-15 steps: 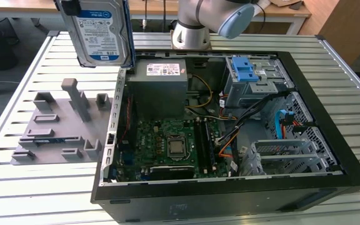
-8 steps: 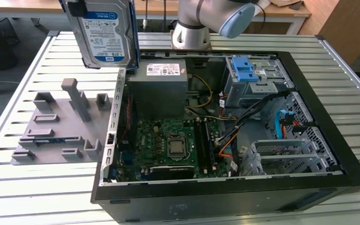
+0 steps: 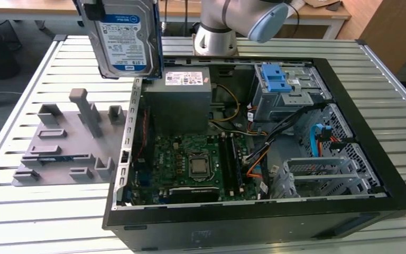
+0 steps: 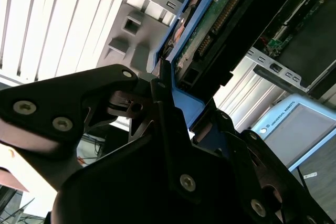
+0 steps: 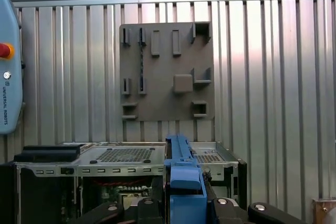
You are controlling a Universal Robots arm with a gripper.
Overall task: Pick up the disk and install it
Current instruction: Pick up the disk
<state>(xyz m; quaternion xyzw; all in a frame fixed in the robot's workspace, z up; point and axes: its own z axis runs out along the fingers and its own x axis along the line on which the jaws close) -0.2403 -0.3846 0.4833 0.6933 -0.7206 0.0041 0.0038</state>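
Disk (image 3: 125, 37) hangs upright in the air with its blue-and-white label facing the exterior camera and its blue bracket running down its side edges. Its lower edge sits just above the corner of the open computer case (image 3: 372, 180) on the exterior view's left, near the grey power supply box (image 3: 178, 100) with the white sticker. It touches neither the case nor the surface (image 3: 19, 222).

The hand (image 4: 186, 95) is clenched on the disk. In the second wrist view its black fingers (image 4: 163, 114) press on either side of the blue bracket, with the drive's green circuit board and connector row beyond them. In the first wrist view the blue bracket stands between the two finger bases.

The case lies on its side on the slatted metal surface, with the motherboard (image 3: 188, 159) exposed. The grey drive cage (image 3: 287, 98) with its blue latch sits toward the far wall. A grey slotted fixture plate (image 3: 62, 143) lies flat on the surface just beside the case, on the exterior view's left. The arm's base (image 3: 215, 39) stands at the surface's far edge, behind the case.
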